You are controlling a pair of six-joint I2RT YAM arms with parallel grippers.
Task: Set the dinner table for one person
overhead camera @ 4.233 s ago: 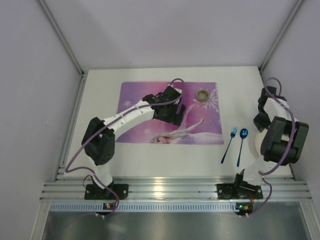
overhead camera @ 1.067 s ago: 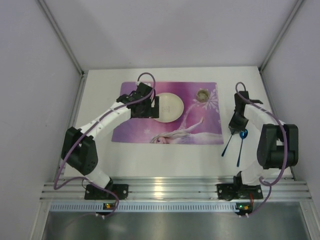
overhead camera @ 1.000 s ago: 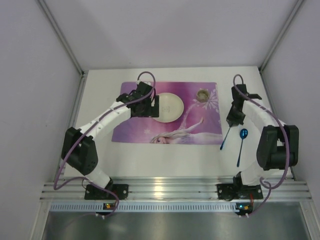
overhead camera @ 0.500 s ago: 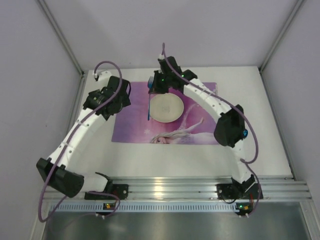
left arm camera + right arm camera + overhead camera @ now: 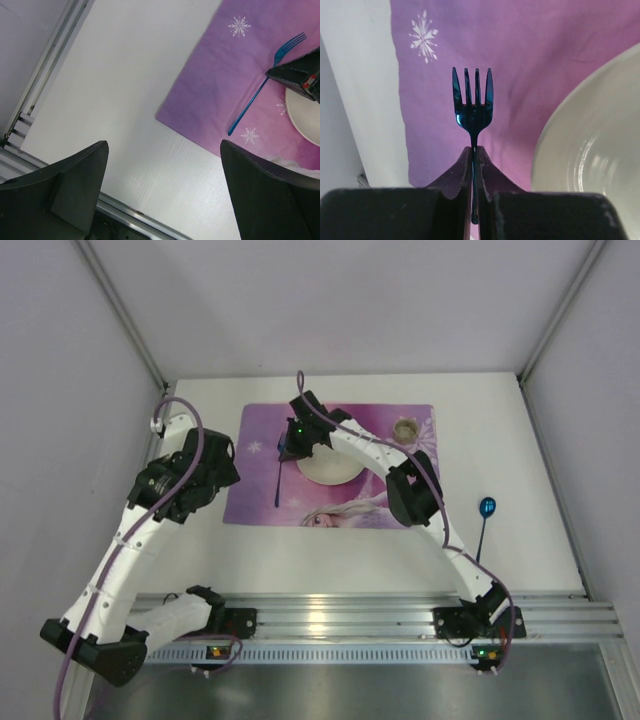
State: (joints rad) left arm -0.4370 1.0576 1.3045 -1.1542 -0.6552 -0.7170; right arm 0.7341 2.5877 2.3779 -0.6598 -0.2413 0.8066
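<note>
Right gripper (image 5: pixel 474 150) has carried the blue fork (image 5: pixel 472 107) from beside the spoon (image 5: pixel 485 512) to just left of the plate (image 5: pixel 325 470). Left gripper (image 5: pixel 164 145) has backed off the placemat (image 5: pixel 250 502), jaws apart, empty. Right jaws are clamped on the fork's neck, tines out. Step looks like fork placement: lower it flat alongside the plate, release, then fetch the spoon. White matte surface (image 5: pixel 500 440) spans under both arms. Fork is glossy and slim, plate round glazed cream, placemat thin printed purple.
</note>
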